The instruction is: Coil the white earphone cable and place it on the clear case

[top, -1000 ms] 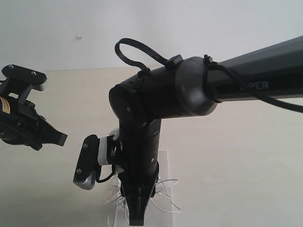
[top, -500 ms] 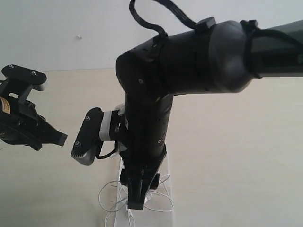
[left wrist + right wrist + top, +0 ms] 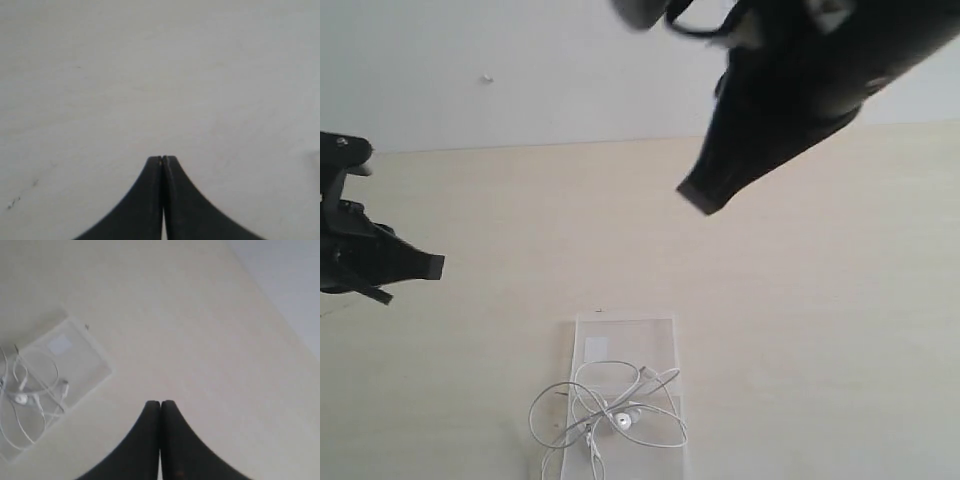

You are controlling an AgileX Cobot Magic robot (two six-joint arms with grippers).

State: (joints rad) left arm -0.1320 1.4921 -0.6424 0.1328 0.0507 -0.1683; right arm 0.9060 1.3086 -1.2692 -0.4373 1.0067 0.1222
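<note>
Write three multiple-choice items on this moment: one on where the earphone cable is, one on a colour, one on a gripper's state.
1. Where does the white earphone cable lie?
A. Tangled on top of the clear case, with a loop past its edge
B. Well apart from the case, touching none of it
C. Lifted off the surface, hanging in the air

2. What colour is the square sticker on the case?
A. Red
B. White
C. Black

3. How does the right gripper stand?
A. Wide open
B. Clamped on the cable
C. Shut, with nothing in it

Answers:
1 A: the exterior view shows the wire loops lying across the case.
2 B: the sticker reads as a pale white patch on the clear plastic.
3 C: in the right wrist view the fingertips meet, and the cable lies far off on the case.
</note>
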